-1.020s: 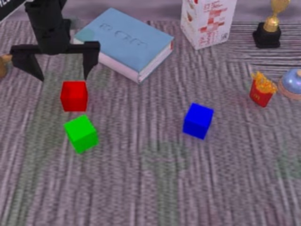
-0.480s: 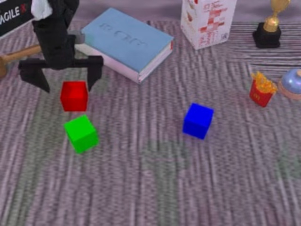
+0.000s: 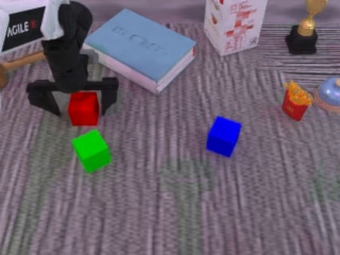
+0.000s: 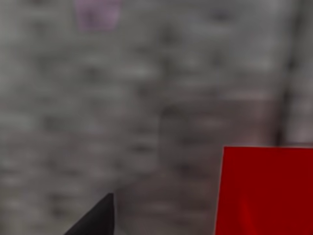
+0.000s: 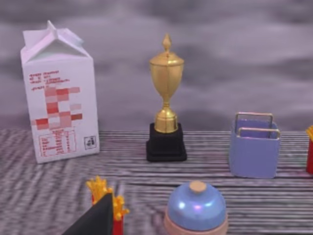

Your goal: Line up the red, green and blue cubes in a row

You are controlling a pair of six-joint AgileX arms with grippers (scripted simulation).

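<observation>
Upper left of the top view: left gripper (image 3: 74,100), fingers spread wide, straddles the smooth red cube (image 3: 83,108), partly hiding it

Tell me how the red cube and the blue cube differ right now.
The red cube sits at the table's left between the open fingers of the left gripper; the blue cube stands alone right of centre. The red cube has the green cube close by; the blue has none. Both look equal in size and plain.

Light blue book (image 3: 141,48) lying flat at table rear, milk carton (image 3: 235,24) upright beside it, gold trophy (image 3: 305,29), fries carton (image 3: 295,101) just beside blue service bell (image 3: 330,94), lavender basket (image 5: 254,147).
</observation>
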